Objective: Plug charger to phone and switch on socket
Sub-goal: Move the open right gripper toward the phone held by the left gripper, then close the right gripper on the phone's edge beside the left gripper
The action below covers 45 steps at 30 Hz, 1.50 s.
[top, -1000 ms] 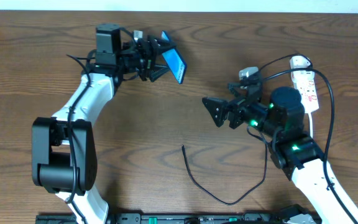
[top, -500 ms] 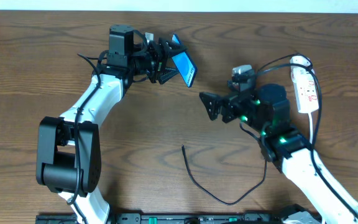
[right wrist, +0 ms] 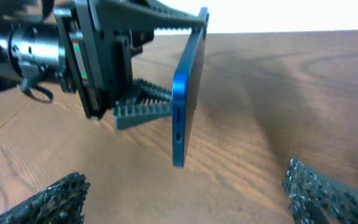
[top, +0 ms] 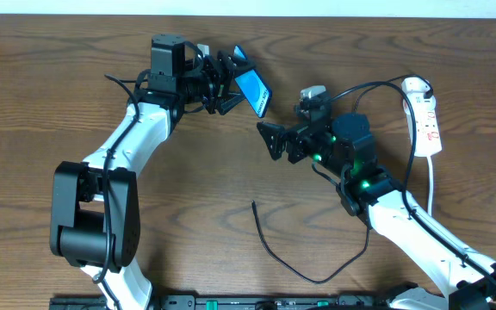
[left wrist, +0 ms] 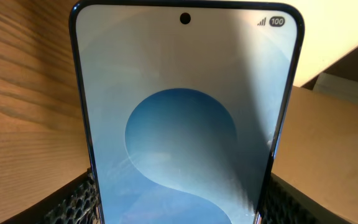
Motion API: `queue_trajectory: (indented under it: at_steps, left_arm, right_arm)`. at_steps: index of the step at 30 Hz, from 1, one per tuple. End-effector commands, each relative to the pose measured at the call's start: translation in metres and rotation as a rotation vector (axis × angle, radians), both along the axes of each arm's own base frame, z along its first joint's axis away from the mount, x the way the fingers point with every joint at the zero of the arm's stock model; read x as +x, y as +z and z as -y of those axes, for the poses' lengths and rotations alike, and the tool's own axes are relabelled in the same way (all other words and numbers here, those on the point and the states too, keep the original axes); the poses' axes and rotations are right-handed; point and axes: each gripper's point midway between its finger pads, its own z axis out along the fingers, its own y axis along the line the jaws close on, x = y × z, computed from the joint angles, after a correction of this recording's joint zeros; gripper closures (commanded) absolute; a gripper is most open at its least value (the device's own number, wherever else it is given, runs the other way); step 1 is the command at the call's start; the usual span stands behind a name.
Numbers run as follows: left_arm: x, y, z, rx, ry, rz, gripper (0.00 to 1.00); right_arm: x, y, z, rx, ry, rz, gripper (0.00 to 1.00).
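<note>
Holding the phone [top: 252, 89] aloft near the table's [top: 41, 112] far edge, left of centre, the left gripper [top: 231, 86] clamped it by its side edges, screen lit. Right gripper [top: 270, 143] hovered just beside the phone, jaws spread wide, empty. Charger [top: 269, 248] lay loose toward the near edge, plug tip free, untouched. Socket [top: 426, 120] sat by the far right corner. Judged step: presenting the phone; plugging not begun. Next move likely calls for the right gripper to move in to the phone held by the left.

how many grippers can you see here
2. The left gripper, top centre, holds the phone; the right gripper, open and empty, sits just right of the phone, facing it. None seem hidden.
</note>
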Motion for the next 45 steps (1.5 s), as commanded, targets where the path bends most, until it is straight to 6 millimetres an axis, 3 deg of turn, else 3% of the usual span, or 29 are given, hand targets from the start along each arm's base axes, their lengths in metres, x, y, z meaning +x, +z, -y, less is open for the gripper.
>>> queue_trajectory:
  at_steps: [1,9,16,28,45]
  left_arm:
    - [0.005,0.034,0.001,-0.015,0.002,0.083,0.93]
    - [0.005,0.034,0.001,-0.023,0.007,0.068,0.93]
    - [0.005,0.034,0.001,-0.023,0.007,0.068,0.93]
    - [0.005,0.034,0.001,-0.023,0.007,0.068,0.93]
    - [0.003,0.034,0.004,-0.025,-0.001,0.067,0.93]
  right_arm:
    - [0.007,0.015,-0.001,0.019,-0.021,0.049,0.01]
    - [0.014,0.021,-0.003,0.053,-0.035,0.076,0.01]
    - [0.026,0.002,-0.011,0.053,-0.033,0.042,0.01]
    - [0.043,0.008,-0.029,0.054,-0.002,0.048,0.01]
    - [0.045,0.002,-0.031,0.051,0.007,0.036,0.14]
